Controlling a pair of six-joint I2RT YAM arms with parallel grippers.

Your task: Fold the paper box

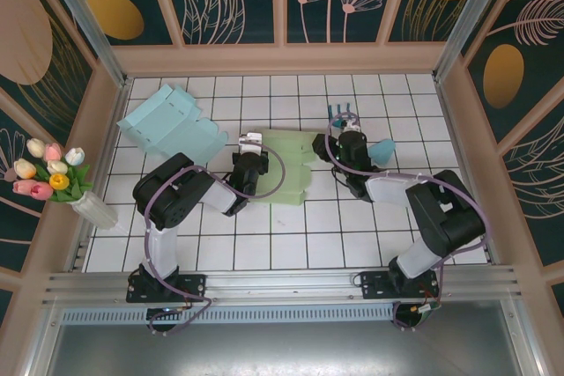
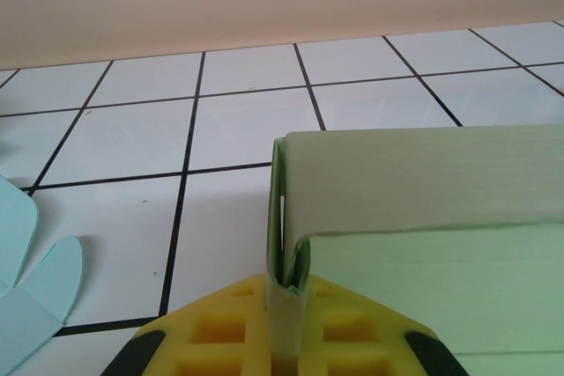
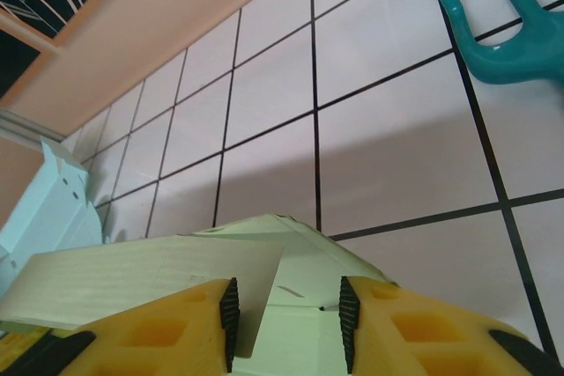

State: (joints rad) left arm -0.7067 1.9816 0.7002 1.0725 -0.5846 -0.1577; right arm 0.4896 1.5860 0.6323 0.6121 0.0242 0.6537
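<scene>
The green paper box (image 1: pixel 284 169) lies crosswise: left fingers (image 2: pixel 216 332) clench its left-end fold, while right fingers (image 3: pixel 167 336), parted, straddle its right-end flap.

Pale green folded paper box (image 2: pixel 423 217): runs off right, bottom edges, left wrist view.
Teal plastic pronged object (image 3: pixel 520 50): cut by top, right edges; identity unclear.
Light blue paper sheet (image 2: pixel 35 297): cut at left edge.

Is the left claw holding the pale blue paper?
No, the left gripper pinches an edge of the green paper box; the pale blue sheet lies apart.
</scene>
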